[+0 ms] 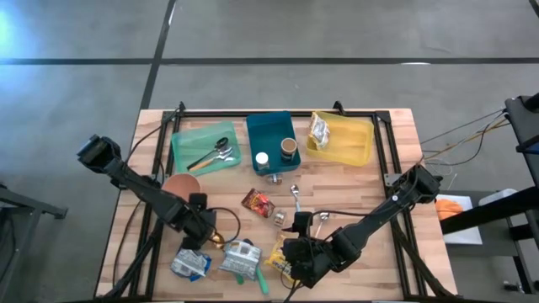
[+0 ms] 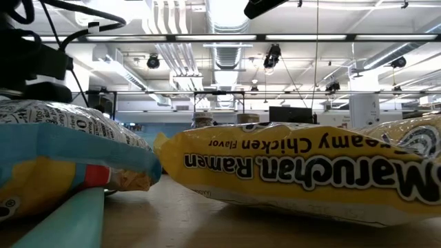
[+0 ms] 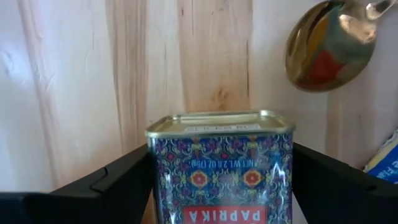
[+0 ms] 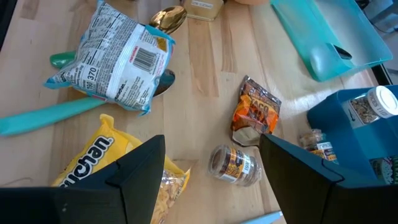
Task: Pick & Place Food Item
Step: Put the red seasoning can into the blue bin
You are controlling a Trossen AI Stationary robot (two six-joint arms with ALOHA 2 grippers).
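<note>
A blue patterned paprika tin [image 3: 221, 168] lies flat on the wooden table. My left gripper [image 3: 221, 155] points down over it and is open, with one finger close beside each side of the tin. In the high view this gripper [image 1: 200, 229] hides the tin. My right gripper [image 4: 211, 142] hangs open over the table's near middle [image 1: 295, 257], above a yellow ramen pack [image 4: 93, 155] lying flat, with nothing between its fingers. Beside the pack lie a white and blue snack bag [image 4: 118, 59], an orange snack pack [image 4: 255, 109] and a small jar [image 4: 235, 165] on its side. My left gripper comes at the paprika tin from above, fingers pointing down, one finger [image 3: 124, 180] beside each of two opposite upright sides [image 3: 155, 174]. The tin lies on the table. Whether the fingers touch it, I cannot tell.
A gold spoon [image 3: 326, 46] lies close to the tin. A teal spatula [image 4: 56, 115] lies by the snack bag. Along the far edge stand a green tray [image 1: 181, 151] with spoons, a teal bin [image 1: 271, 128] with jars and a yellow bin [image 1: 358, 143] with a bag.
</note>
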